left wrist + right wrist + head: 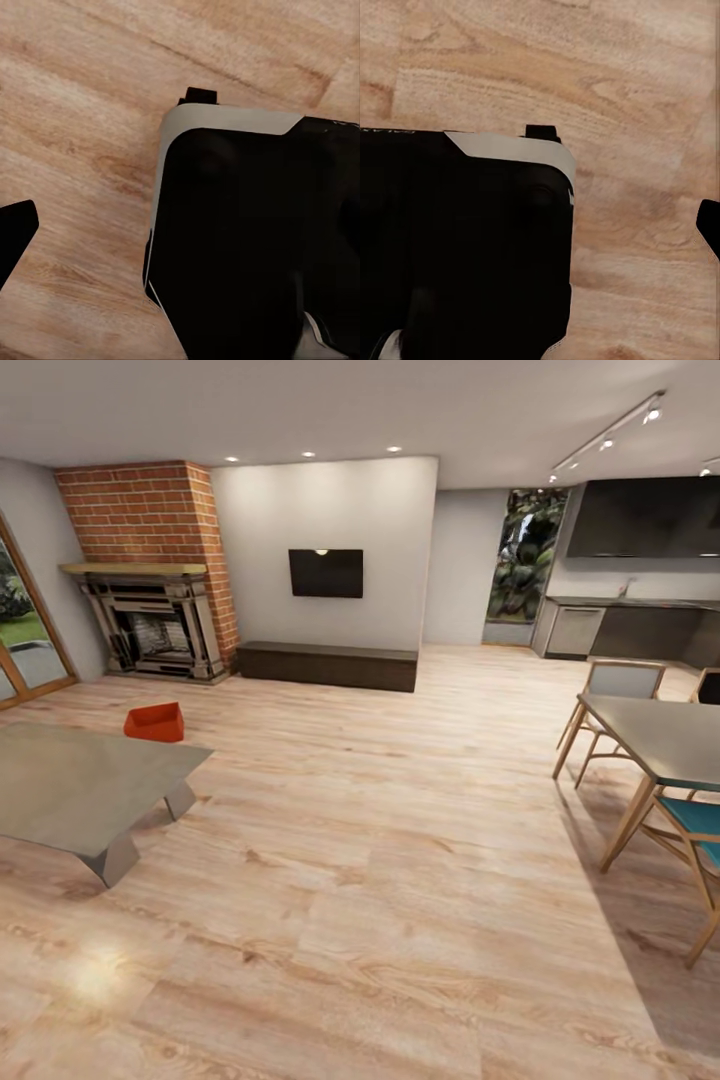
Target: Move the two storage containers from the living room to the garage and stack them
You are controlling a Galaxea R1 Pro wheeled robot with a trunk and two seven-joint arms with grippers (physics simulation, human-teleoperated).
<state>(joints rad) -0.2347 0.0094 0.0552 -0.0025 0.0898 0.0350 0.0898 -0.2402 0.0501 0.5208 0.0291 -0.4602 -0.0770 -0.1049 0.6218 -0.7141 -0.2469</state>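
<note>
Beyond the grey low tabletop's (70, 785) far corner, on light wood plank floor (380, 880), we judge the orange-red open-top bin (155, 722) light, thin-walled, best gripped by its rim; jaws' state we cannot tell.

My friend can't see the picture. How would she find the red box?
Start at the brick fireplace in the far left corner. On the wood floor in front of it, beyond the grey low table, sits the storage container. It is the one bright orange-red thing there.

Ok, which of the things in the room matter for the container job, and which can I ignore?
Job:
storage container, orange-red, on the wood floor beyond the low table.

Ignore:
low table
fireplace
TV
dark bench
dining table
chairs
</note>
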